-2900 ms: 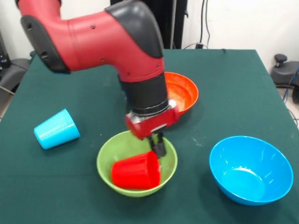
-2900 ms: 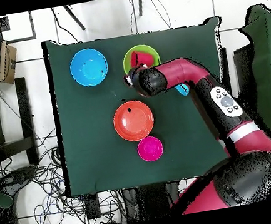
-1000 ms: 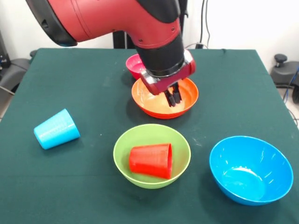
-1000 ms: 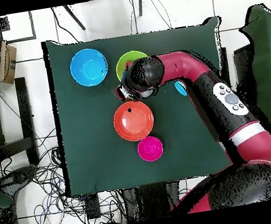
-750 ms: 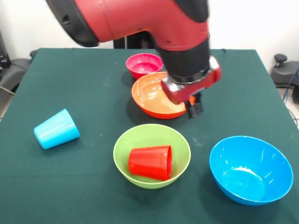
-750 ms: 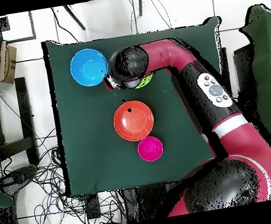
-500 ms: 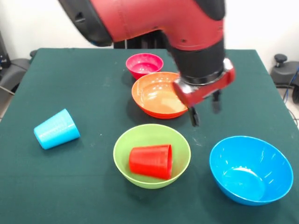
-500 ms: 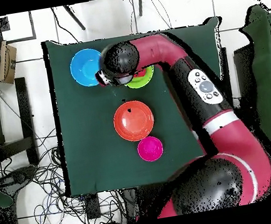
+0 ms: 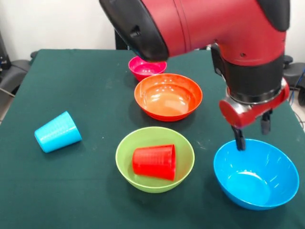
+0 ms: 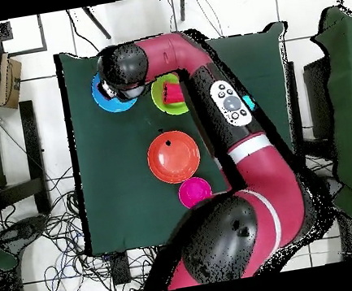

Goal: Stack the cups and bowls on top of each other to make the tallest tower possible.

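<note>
Front view: gripper [image 9: 251, 134] hangs over the far rim of the blue bowl [image 9: 256, 173] at near right, fingers spread apart, holding nothing. Red cup [image 9: 154, 161] lies on its side in the lime green bowl [image 9: 155, 159]; light blue cup [image 9: 57, 132] lies tipped at left. Orange bowl [image 9: 167, 96] and small pink-red bowl [image 9: 146, 67] sit farther back, just beside each other.

Overhead view: arm [image 10: 203, 90] covers most of the blue bowl [image 10: 101, 100]; nothing stacked besides the red cup [image 10: 175, 94] in the green bowl [image 10: 165, 98].

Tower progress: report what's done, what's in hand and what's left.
Done: only the red cup, lying on its side in the green bowl. In hand: nothing; the open tool hovers over the blue bowl. Left: orange bowl, pink bowl and light blue cup, all unstacked.
</note>
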Available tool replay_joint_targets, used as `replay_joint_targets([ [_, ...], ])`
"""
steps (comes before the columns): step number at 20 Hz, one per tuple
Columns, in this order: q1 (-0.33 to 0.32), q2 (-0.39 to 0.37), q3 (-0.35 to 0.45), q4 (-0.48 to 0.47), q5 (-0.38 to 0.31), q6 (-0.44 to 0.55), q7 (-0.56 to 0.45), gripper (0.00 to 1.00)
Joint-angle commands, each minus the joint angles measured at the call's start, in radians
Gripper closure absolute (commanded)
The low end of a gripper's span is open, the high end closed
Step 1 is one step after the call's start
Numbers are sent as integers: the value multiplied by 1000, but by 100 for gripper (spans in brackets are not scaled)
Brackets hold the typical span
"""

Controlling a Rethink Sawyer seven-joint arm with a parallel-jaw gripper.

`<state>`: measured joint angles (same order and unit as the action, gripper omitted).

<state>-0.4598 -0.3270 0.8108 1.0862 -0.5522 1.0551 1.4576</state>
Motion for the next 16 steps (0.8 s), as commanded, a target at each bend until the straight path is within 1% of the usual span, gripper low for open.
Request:
replay_joint_targets([
  [1,27,111,-133,-132,-73,-9,9,0],
  [4,34,109,-158,-135,-116,-48,-10,0],
  [10,62,95,-205,-152,-182,-52,-34,0],
  [13,66,99,-211,-170,-193,-47,-41,0],
  [16,61,93,-212,-163,-191,-42,-48,0],
])
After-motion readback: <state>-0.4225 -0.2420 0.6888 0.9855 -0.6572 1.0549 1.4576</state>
